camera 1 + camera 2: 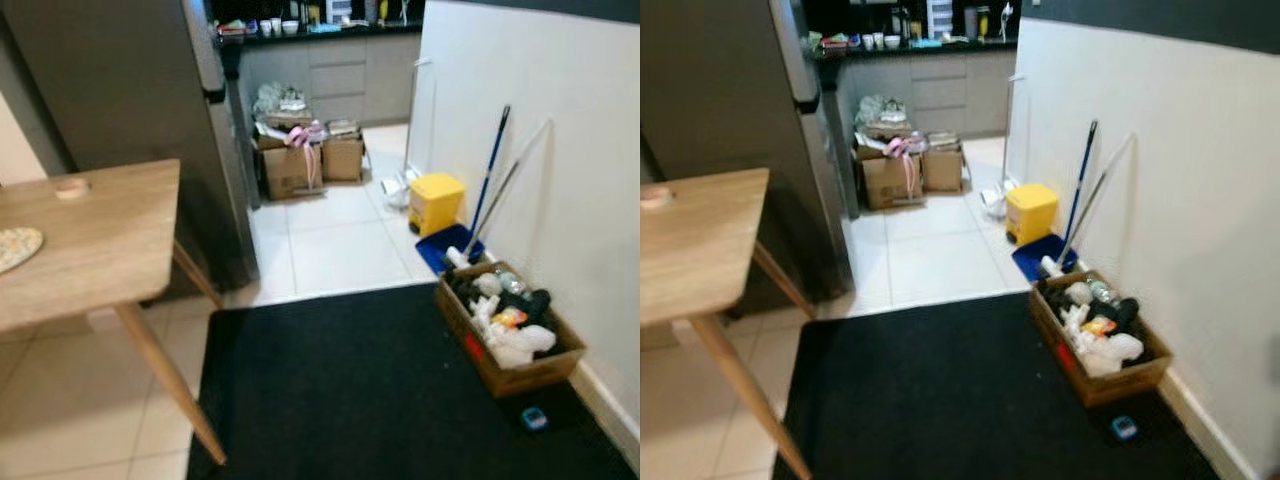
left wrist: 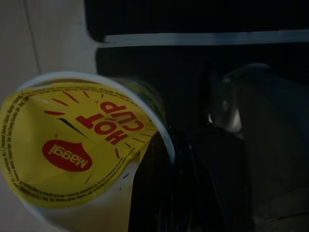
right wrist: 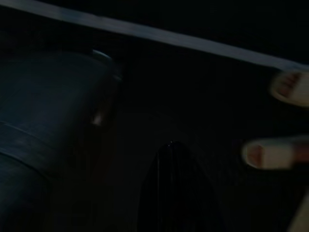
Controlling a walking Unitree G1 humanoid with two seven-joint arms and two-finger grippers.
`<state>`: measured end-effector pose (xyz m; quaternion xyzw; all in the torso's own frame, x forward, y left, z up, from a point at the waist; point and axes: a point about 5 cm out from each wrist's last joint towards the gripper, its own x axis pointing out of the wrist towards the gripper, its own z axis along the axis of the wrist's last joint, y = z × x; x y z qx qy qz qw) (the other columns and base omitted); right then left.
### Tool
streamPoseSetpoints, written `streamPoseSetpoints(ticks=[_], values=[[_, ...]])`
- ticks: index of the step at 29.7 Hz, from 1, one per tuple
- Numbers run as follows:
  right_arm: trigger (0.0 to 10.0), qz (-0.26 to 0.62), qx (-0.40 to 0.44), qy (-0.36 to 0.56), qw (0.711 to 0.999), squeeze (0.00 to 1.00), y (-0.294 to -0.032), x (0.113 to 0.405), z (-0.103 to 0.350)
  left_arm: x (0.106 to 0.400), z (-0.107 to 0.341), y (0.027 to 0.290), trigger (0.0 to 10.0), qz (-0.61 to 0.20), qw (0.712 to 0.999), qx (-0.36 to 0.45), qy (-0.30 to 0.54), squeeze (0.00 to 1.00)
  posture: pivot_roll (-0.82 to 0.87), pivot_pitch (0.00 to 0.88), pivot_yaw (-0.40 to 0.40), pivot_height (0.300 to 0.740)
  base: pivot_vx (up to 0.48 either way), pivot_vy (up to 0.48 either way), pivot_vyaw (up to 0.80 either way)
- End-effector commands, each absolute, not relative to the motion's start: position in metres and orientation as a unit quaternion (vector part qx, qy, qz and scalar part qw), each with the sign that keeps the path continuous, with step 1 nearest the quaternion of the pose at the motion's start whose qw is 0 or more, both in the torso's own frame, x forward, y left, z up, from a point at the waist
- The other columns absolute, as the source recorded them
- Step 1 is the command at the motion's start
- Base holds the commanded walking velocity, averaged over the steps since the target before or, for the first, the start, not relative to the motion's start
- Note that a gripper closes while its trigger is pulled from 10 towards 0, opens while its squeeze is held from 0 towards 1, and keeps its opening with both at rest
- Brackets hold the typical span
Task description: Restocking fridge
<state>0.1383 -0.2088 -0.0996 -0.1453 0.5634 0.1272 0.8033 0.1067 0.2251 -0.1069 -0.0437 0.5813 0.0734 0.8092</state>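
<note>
Item: noodle cup [image 2: 72, 150], yellow foil lid printed "Maggi Hot Cup". Location: in the left claw [image 2: 166, 179], carried low over the floor; one black finger lies against the cup's side wall, so the claw is pinching the cup. The second finger is inside the cup's rim. Carried this way, probably, because the cup is stock on its way to the fridge.

Item: fridge [image 1: 130, 100], tall dark-grey body, far left, beyond the bench [image 1: 90, 240]. Door appears closed; its top is cut off by the frame.

Item: right claw [image 3: 176, 193]. Hangs idle in deep shade above the dark mat [image 1: 380, 400]. One dim black finger can be made out; cannot tell whether spread or pressed together. Two pale slippers [image 3: 275, 135] lie at the edge of that view, blurred.

Item: cardboard box [image 1: 510, 330], near right against the wall, holding mixed white and dark goods; individual contents too small to name.

Item: yellow bin [image 1: 437, 200], blue dustpan [image 1: 445, 248], and mop handles leaning on the right wall.

Item: further cardboard boxes [image 1: 300, 160], far, before the kitchen cabinets.

Item: small blue object [image 1: 534, 418] on the mat; nature unclear.
</note>
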Motion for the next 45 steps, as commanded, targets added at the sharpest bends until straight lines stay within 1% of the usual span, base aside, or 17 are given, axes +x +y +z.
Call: streamPoseSetpoints(ticks=[1,5,10,15,17,24,38,45], values=[[10.0,0.127,-0.141,0.571,0.798,0.00,-0.210,0.132,-0.102,0.110,-0.106,0.226,10.0,0.070,0.812,-0.038,0.578,0.00,-0.09,0.000,0.026,0.740,0.000,-0.480,0.00],[10.0,0.126,-0.144,0.575,0.795,0.00,-0.215,0.127,-0.102,0.110,-0.106,0.225,10.0,0.067,0.812,-0.037,0.578,0.00,-0.09,0.000,0.027,0.740,0.000,-0.480,0.00],[10.0,0.127,-0.146,0.576,0.794,0.00,-0.219,0.125,-0.102,0.111,-0.106,0.225,10.0,0.070,0.815,-0.031,0.574,0.00,-0.09,0.000,0.028,0.740,0.000,0.000,0.00],[10.0,0.127,-0.146,0.576,0.794,0.00,-0.219,0.126,-0.101,0.116,-0.105,0.221,10.0,0.062,0.822,-0.048,0.563,0.00,-0.09,0.000,0.028,0.740,0.000,0.000,0.00],[10.0,0.127,-0.146,0.576,0.794,0.00,-0.218,0.127,-0.101,0.120,-0.104,0.217,10.0,0.054,0.827,-0.057,0.556,0.00,-0.09,0.000,0.026,0.740,0.000,0.000,0.00],[10.0,0.128,-0.144,0.574,0.796,0.00,-0.212,0.129,-0.102,0.123,-0.104,0.212,10.0,0.050,0.829,-0.061,0.553,0.00,-0.09,0.000,0.027,0.740,0.000,0.000,0.00],[10.0,0.129,-0.141,0.573,0.797,0.00,-0.207,0.131,-0.102,0.124,-0.104,0.211,10.0,0.036,0.832,-0.060,0.550,0.00,-0.09,0.000,0.024,0.740,0.000,0.000,0.00],[10.0,0.134,-0.145,0.571,0.797,0.00,-0.207,0.131,-0.102,0.126,-0.104,0.209,10.0,0.027,0.834,-0.059,0.548,0.00,-0.08,0.000,0.025,0.740,0.311,0.000,0.00]])
